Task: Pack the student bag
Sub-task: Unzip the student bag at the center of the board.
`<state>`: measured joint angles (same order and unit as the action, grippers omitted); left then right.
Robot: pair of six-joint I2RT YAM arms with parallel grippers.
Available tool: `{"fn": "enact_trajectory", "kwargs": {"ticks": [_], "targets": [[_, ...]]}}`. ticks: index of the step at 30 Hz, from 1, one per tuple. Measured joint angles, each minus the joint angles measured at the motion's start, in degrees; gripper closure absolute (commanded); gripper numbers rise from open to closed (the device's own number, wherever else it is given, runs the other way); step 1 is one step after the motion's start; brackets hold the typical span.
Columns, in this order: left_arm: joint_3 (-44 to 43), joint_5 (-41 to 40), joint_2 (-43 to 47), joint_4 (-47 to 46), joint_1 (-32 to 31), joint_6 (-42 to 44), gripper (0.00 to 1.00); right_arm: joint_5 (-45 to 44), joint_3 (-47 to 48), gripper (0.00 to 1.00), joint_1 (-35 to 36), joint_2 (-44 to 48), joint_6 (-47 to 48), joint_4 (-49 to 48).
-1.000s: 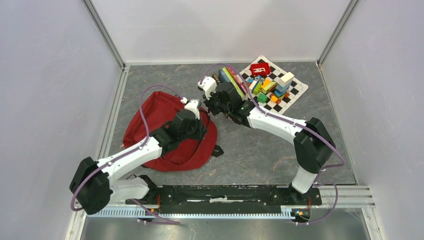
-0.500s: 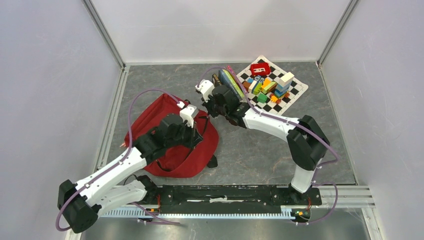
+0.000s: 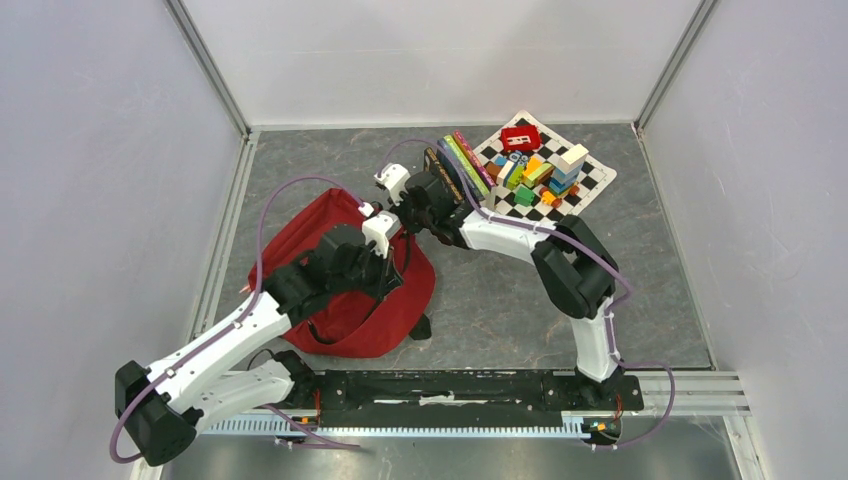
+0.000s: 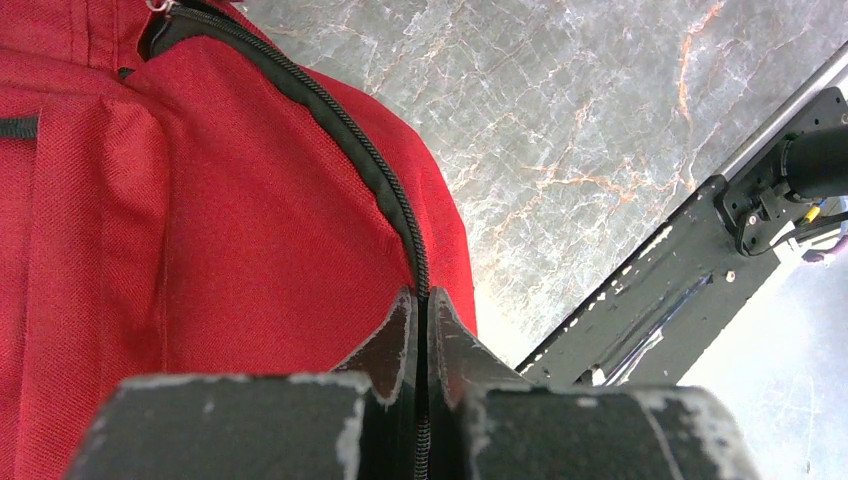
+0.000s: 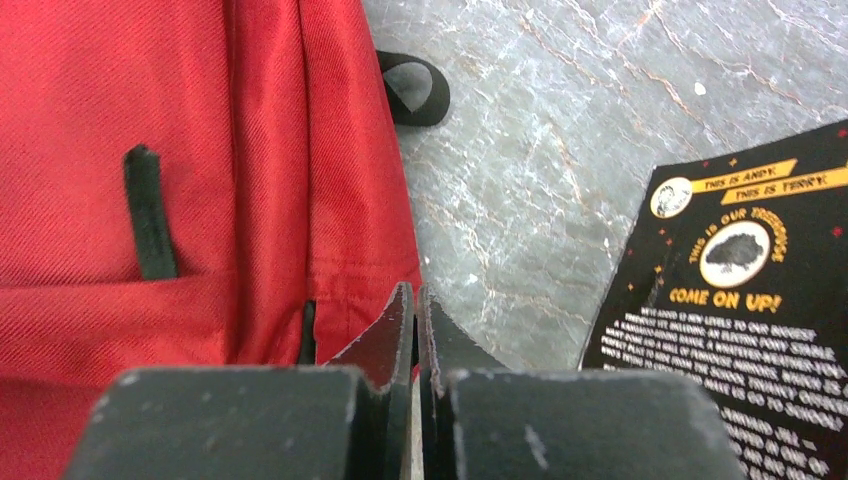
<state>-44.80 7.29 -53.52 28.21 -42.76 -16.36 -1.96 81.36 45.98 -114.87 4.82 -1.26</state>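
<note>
Left fingers are clamped shut on the black zipper edge of the student bag. Right fingers are closed at its far-right rim; whether they pinch fabric can't be told. Vs 1 s ago, the right arm came down at the bag's far-right rim, and the bag's right side bunched up, prob. spreading the mouth. Bag lies left-centre on tabletop, w/ free room to its right and the wall near on the left.

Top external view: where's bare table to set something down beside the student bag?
Bare: the near-centre patch between the student bag and the right arm; the far-left strip behind the bag. Crowded: the far-right corner, with checkered mat, blocks and books, and the gap between books and bag.
</note>
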Motion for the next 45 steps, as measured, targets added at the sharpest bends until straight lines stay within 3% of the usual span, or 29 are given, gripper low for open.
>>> {"fn": "enact_trajectory", "kwargs": {"ticks": [11, 14, 16, 17, 20, 22, 25, 31, 35, 38, 45], "targets": [[-0.31, -0.46, 0.04, 0.90, 0.00, 0.15, 0.98, 0.48, 6.16, 0.97, 0.02, -7.93, 0.07, -0.61], [-0.31, -2.36, -0.13, 1.25, 0.00, -0.24, 0.98, 0.61, 7.52, 0.62, -0.02, -8.26, -0.02, 0.09], [-0.31, -3.87, -0.59, 1.55, -0.02, -1.33, 0.94, 0.63, 8.35, 0.48, -0.13, -8.24, -0.26, 0.00], [-0.31, -4.48, -0.90, 1.66, -0.09, -1.97, 0.91, 0.66, 8.52, 0.44, -0.26, -8.15, -0.66, 0.00], [-0.31, -6.78, -2.08, 1.57, -0.09, -4.35, 0.51, 0.94, 8.55, 0.31, -0.74, -6.71, -2.08, 0.74], [-0.17, -7.45, -2.49, 0.57, -0.07, -6.60, 0.34, 1.01, 8.55, 0.24, -0.98, -4.68, -3.26, 1.92], [-0.13, -7.50, -2.45, -1.03, -0.07, -7.87, 0.24, 0.96, 8.39, 0.22, -1.18, 0.24, -5.35, 3.17], [0.04, -7.48, -0.22, -1.29, -0.07, -8.72, 0.19, 0.85, 1.62, 0.22, -1.38, 16.72, -9.77, 3.06], [3.32, -7.02, 4.02, -0.79, -0.07, -9.62, 0.18, 0.81, -8.07, 0.23, -1.38, 27.76, -13.25, 2.34], [6.91, -5.75, 6.78, -0.42, -0.07, -10.86, 0.17, 0.74, -17.59, 0.18, -1.36, 34.82, -17.22, 1.25], [13.35, -0.94, 9.86, -1.40, -0.07, -14.40, 0.13, 1.07, -35.47, 0.16, -1.38, 45.42, -25.62, 0.24]]}}
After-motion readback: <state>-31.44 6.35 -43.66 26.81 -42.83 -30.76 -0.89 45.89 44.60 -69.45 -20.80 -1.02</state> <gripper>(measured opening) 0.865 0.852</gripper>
